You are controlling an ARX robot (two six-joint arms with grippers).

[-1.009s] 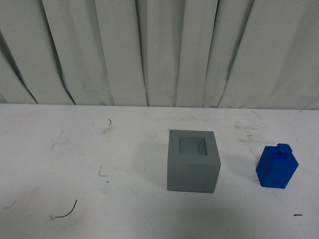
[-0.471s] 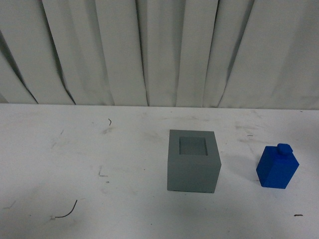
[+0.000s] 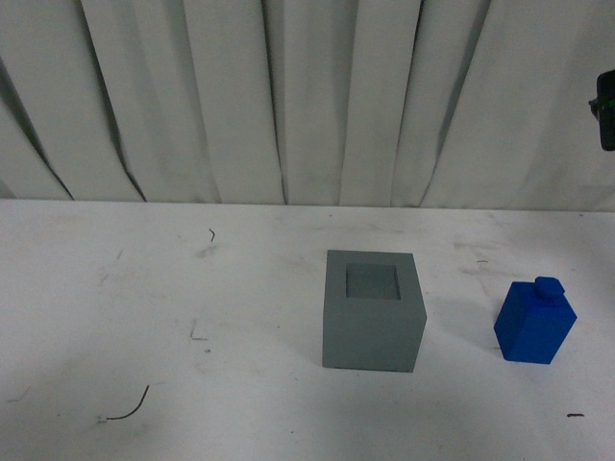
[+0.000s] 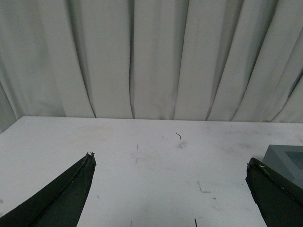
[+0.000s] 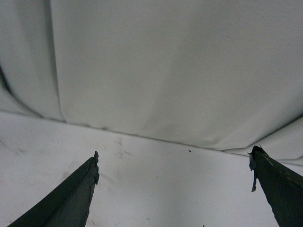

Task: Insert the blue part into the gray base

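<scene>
While the blue part stands upright on the table with its knob up, it sits to the right of the gray base, apart from it, with bare tabletop between the two. Part is turned slightly, so one vertical edge faces the front camera. Base is near the middle of the table, roughly square to the camera, its recess facing up with nothing in it. Neither block is touched by anything. Left gripper: jaws spread wide, nothing between them, held above the table; a corner of the base shows just past one jaw tip in its wrist view. Right gripper: jaws also spread wide, holding nothing, looking at bare table and curtain. Front view shows a dark object at the upper right edge, well above the blue part; it is the right gripper. Table is white and scuffed, with a thin dark scrap near its front left. Pleated pale curtain runs along the whole back edge.
</scene>
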